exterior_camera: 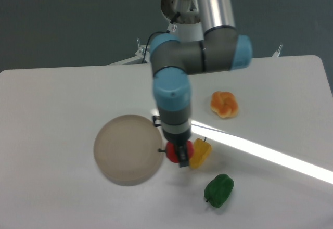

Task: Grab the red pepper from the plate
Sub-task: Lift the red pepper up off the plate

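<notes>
The red pepper (170, 152) shows as a small glossy red shape between the fingers of my gripper (178, 155), which points straight down and looks shut on it. Only parts of the pepper show on either side of the dark front finger (182, 157). The round beige plate (125, 148) lies on the white table just left of the gripper, with nothing on it. The pepper is at the plate's right rim, just outside it. I cannot tell whether it touches the table.
A yellow pepper (201, 152) lies right beside the gripper on its right, close to touching. A green pepper (219, 190) lies nearer the front. An orange knotted bun-like object (224, 104) sits further back right. A bright light stripe crosses the table to the right.
</notes>
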